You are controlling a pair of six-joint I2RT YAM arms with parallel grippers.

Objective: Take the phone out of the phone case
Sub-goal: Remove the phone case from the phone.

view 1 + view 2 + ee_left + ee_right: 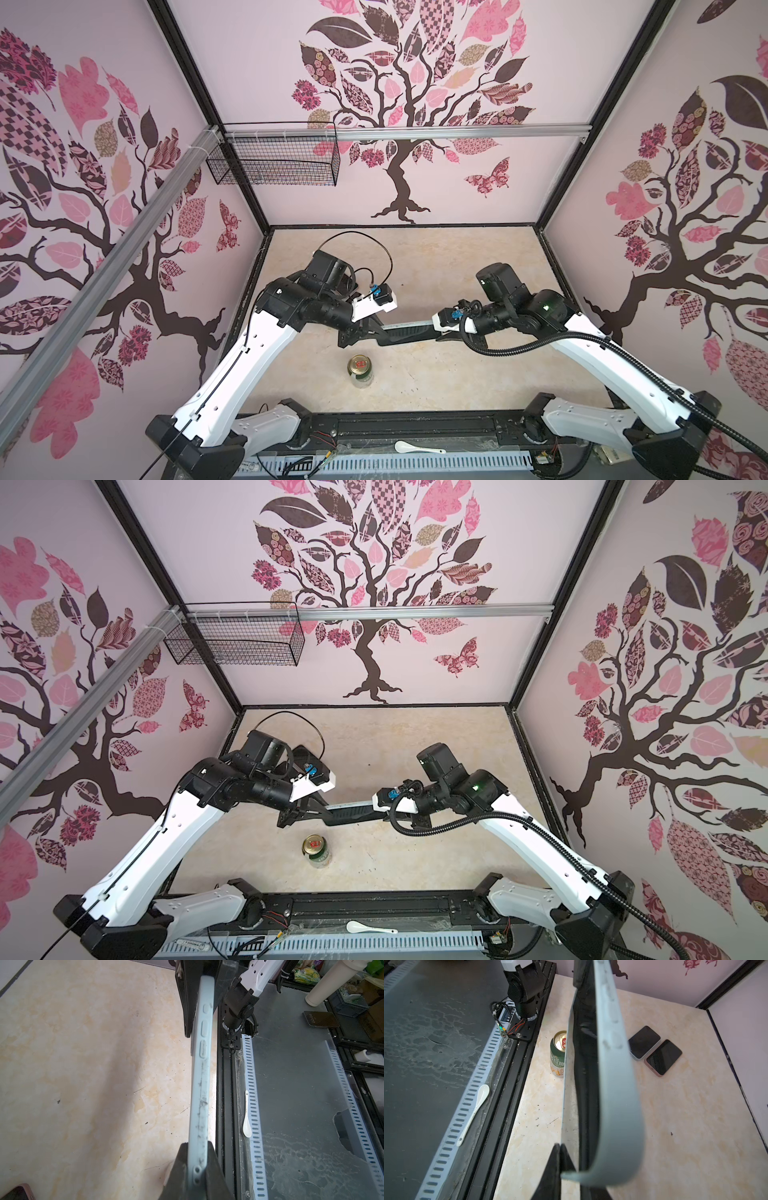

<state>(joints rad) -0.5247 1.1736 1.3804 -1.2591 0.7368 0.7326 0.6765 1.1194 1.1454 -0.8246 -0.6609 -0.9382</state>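
1. Mesh basket (274, 162) hangs on the back wall, far behind the can (360, 368) and to its left. You cannot read through the wire what it holds.
2. Behind the can and to its left, a pale-cased phone (643, 1042) and a pink-cased phone (663, 1057) lie flat, screens up, just beside each other. Your left arm (257, 345) hides nearly all of both in both top views.
3. Your left gripper (196, 1147), up off the table behind the can, is clamped tight on one end of the phone case (202, 1084), which is pale blue-grey and scuffed along its edge.
4. The phone (584, 1084) sits on edge in the air behind the can, bridging the two grippers. At its right end the case's side wall bows away from the dark body. How much of the phone remains seated in the case is hidden from you.
5. A white spoon (417, 447) lies in front of the can and to its right, just in front of the black front rail (415, 428).
6. Your right gripper (438, 337), behind the can and to its right, has its jaws standing narrow on either side of the phone's other end. You cannot tell whether they are pinching, or whether they have the phone alone or the case too.
7. The table (457, 270) is beige, marbled and flecked with dark marks. Pink walls (540, 166) with tree decals close it on three sides.
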